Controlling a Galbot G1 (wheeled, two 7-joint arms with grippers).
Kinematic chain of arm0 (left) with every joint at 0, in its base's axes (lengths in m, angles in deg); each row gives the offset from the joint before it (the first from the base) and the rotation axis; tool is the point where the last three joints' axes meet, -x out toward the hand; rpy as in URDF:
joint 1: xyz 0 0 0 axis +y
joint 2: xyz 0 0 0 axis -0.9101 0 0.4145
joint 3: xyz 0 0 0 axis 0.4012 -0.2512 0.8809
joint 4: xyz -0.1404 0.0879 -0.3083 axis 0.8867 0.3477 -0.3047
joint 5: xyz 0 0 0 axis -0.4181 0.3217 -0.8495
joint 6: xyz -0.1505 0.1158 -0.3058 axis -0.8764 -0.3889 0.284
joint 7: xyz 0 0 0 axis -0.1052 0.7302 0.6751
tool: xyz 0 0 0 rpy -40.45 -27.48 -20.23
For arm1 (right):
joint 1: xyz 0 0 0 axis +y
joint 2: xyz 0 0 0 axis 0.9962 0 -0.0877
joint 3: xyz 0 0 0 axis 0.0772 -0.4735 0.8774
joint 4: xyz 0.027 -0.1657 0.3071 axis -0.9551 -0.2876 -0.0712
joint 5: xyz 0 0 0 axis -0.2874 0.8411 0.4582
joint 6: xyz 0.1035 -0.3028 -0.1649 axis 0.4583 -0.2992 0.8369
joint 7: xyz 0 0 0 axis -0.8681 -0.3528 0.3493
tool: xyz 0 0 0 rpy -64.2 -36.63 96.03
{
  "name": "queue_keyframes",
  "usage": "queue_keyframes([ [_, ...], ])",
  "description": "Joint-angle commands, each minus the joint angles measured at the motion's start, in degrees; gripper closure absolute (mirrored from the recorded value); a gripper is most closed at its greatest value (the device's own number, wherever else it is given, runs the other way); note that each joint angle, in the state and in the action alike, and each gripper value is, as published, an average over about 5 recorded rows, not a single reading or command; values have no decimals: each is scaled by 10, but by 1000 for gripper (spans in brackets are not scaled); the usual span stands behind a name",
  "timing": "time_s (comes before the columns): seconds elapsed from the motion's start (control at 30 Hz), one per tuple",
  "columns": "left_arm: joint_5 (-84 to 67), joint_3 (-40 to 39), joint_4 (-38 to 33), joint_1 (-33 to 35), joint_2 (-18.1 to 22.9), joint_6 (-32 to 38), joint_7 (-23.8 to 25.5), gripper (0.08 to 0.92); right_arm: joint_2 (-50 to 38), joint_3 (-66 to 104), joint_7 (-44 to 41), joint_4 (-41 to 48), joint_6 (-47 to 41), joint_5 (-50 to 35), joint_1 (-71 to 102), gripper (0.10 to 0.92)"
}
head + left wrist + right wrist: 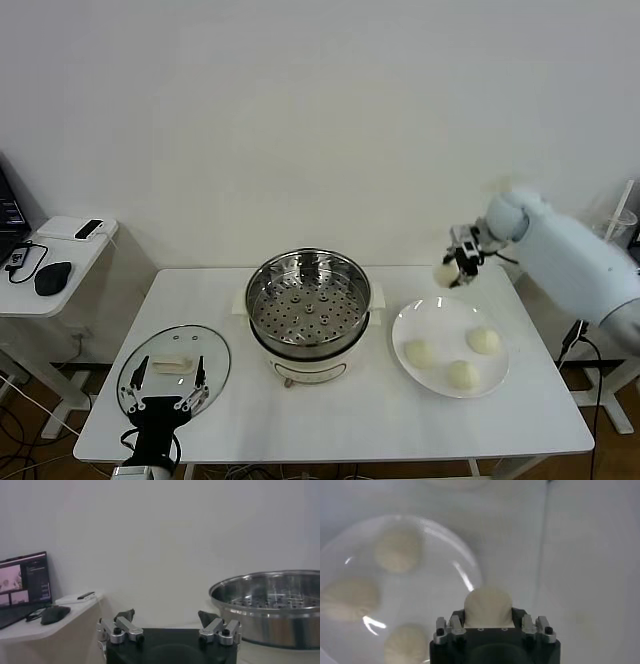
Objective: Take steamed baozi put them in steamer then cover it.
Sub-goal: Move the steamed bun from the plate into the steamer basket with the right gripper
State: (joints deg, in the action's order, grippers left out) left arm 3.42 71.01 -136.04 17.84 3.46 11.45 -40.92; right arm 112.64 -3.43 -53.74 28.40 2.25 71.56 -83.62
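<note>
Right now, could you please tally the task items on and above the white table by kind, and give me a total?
Baozi: 4, three on the plate at, and one held in the right gripper
Steamer: 1
Glass lid: 1
Plate: 1
Total: 7
</note>
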Motion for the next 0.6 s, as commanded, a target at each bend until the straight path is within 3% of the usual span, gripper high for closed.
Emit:
queue_keyframes([
  [0.03,-4,0,-1,-2,-1,-2,0,177,-4,-94,15,-70,-15,-126,-126,440],
  [0.3,-17,15,4,-6,-6,-7,2,177,113,-166,68,-79,4,-175,-153,440],
  [0.6,-26,35,4,-13,-4,-11,3,177,208,-243,118,-62,95,-141,-122,440],
])
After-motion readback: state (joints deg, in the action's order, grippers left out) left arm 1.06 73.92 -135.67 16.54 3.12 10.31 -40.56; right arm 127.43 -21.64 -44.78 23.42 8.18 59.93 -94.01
